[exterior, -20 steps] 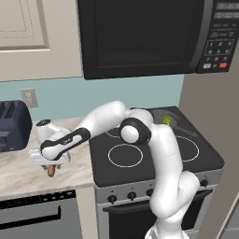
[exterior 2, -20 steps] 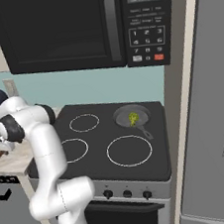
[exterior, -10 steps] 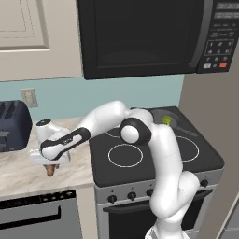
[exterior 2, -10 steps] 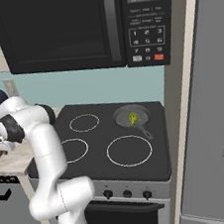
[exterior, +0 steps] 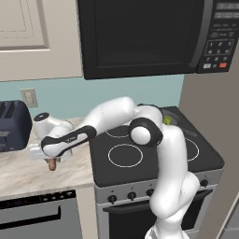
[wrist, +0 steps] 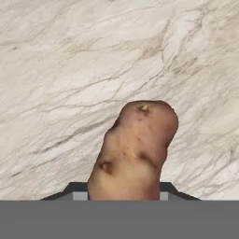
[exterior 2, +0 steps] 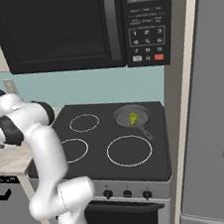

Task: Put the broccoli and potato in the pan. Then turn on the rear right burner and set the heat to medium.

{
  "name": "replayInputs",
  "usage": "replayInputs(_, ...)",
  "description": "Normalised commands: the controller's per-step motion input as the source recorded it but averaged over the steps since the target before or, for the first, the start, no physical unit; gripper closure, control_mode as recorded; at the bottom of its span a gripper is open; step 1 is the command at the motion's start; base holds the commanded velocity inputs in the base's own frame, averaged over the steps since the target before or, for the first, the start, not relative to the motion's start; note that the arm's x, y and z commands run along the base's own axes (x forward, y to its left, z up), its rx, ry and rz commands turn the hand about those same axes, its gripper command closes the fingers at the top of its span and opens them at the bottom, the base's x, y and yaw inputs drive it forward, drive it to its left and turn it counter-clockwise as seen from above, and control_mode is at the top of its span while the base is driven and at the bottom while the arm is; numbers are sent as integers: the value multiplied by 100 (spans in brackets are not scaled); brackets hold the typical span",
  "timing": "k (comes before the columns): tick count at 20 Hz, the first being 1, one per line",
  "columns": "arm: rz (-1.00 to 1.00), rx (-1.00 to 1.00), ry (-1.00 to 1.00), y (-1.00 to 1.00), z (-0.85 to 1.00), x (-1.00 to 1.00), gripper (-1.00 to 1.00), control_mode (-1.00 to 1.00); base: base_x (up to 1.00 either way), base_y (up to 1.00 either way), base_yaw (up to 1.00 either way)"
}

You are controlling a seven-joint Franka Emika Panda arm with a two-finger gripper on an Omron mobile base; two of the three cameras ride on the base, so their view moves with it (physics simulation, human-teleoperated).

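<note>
One stove (exterior 2: 112, 134) carries our pan (exterior 2: 132, 116) on its rear right burner, with the broccoli (exterior 2: 133, 118) already lying inside. Off to the left, over the marble counter (exterior: 23, 170), our gripper (exterior: 52, 162) has its jaws closed tight around the potato (wrist: 133, 151).

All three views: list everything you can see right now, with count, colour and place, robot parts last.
potato: one, orange-brown, between the fingers over the marble counter
broccoli: one, yellow-green, in the pan
pan: one, dark grey, rear right burner
stove: one, black, four burner rings
knobs: dark, along the stove front
microwave: one, black, above the stove
toaster: one, dark, far left of the counter
wall outlet: one, pale, above the toaster
gripper: one, white, shut on the potato
</note>
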Motion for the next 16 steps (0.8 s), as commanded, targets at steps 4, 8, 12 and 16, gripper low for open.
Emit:
replayInputs(4, 4, 0, -12, -34, 67, -40, 100, -100, 0, 0, 0)
replayInputs(8, 8, 0, -9, -43, 55, -39, 100, -100, 0, 0, 0)
replayInputs(12, 8, 0, -7, -56, 35, -24, 100, -100, 0, 0, 0)
replayInputs(16, 7, 0, -2, -66, 31, -17, 100, -100, 0, 0, 0)
